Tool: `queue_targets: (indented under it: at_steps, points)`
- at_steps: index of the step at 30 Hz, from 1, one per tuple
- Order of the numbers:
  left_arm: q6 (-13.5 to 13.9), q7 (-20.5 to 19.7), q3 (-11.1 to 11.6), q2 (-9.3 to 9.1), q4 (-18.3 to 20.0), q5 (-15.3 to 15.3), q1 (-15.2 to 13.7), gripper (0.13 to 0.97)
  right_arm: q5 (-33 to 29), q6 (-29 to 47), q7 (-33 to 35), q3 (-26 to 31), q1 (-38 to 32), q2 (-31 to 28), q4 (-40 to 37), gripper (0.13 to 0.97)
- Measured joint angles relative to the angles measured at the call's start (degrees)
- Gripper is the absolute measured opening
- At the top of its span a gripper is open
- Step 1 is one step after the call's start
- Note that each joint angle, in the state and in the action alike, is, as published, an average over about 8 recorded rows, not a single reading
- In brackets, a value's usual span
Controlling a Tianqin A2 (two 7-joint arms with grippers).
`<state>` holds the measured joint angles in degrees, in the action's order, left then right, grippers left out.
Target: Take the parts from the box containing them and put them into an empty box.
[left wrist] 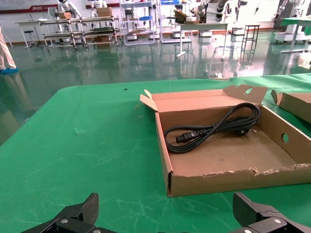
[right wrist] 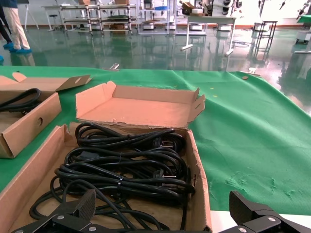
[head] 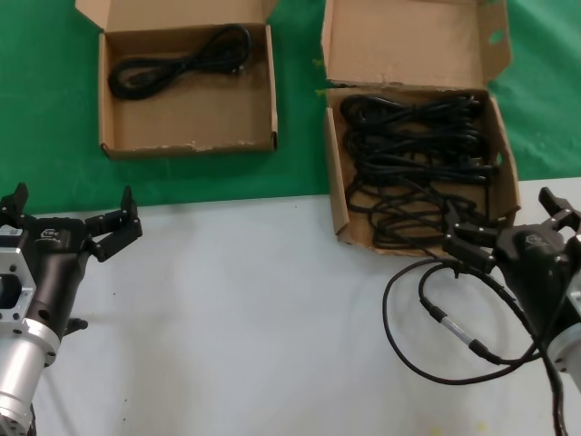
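Green cloth [head: 54,118] covers the far part of the work surface, meeting a white tabletop [head: 254,318] nearer the robot; the landmark is the shallow box [head: 186,136] on the green cloth. Left gripper [head: 68,227] hovers over the white tabletop, nearer the robot than the shallow box and just to its left, fingers spread, holding nothing; one looped cord [head: 182,62] already lies inside the shallow box along its far wall; to the right of the shallow box, apart from it, stands the deeper tall-lidded box [head: 413,45], filled with bundled power cords [head: 413,154]; right gripper [head: 513,218] sits at that box's near right corner, fingers spread, gripping nothing; the robot's own cable [head: 445,318] loops on the white tabletop.
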<state>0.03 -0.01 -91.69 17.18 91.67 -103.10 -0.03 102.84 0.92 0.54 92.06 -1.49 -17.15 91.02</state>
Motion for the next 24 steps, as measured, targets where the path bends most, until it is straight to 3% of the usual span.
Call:
queue_targets:
  at_steps: [24]
  points:
    - [0.00, 0.00, 0.00, 0.00, 0.00, 0.00, 0.00, 0.966, 0.00, 0.00, 0.00, 0.00, 0.00, 0.00, 0.00, 0.966]
